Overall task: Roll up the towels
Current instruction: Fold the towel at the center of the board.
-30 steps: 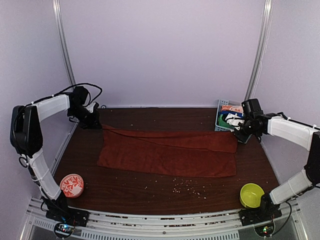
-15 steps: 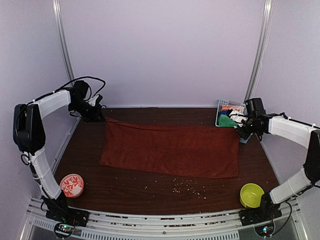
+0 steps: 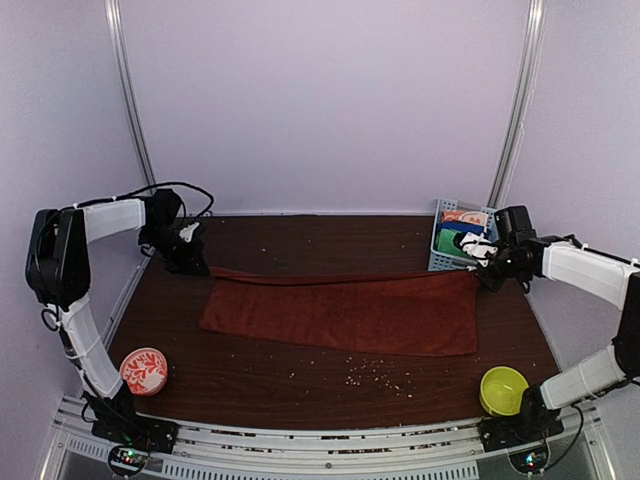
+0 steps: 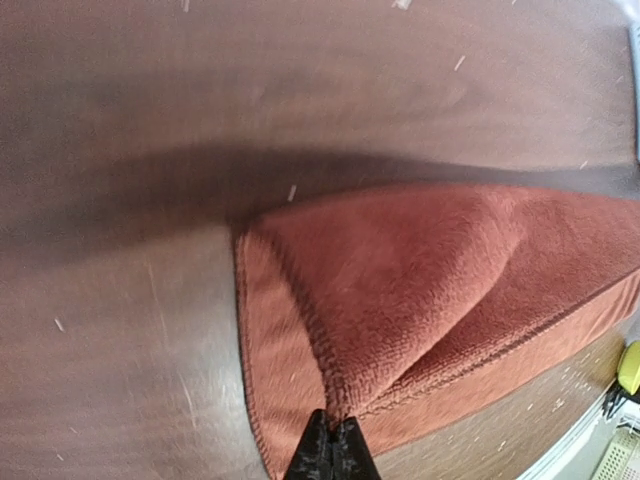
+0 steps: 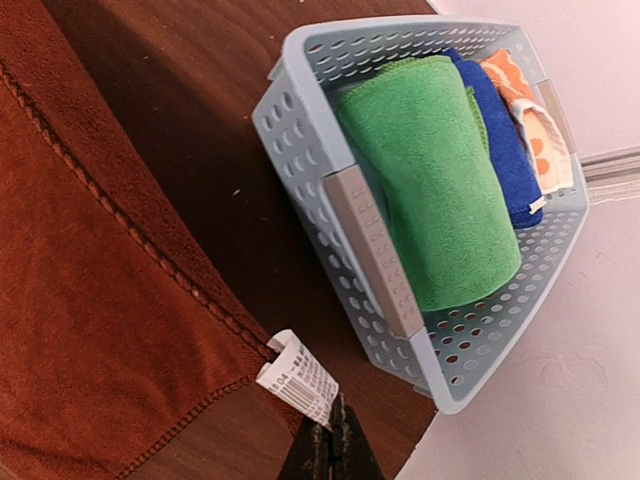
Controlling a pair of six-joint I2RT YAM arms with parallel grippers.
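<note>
At its far corners, left fingers (image 4: 316, 458) and right fingers (image 5: 312, 460) pinch the rust-red towel (image 3: 340, 312) (green towel (image 5: 440, 190) in basket (image 5: 300, 130)).

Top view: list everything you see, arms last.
red towel: 1, rust-red, spread across the middle
basket: 1, pale blue, back right corner
green towel: 1, green, in basket
blue cloth: 1, blue, in basket
orange cloth: 1, orange-white, in basket
red bowl: 1, red-and-white, front left
yellow bowl: 1, yellow-green, front right
crumbs: many, pale, before red towel
left gripper: 1, black, shut on red towel's back-left corner
right gripper: 1, black, shut on red towel's back-right corner
</note>
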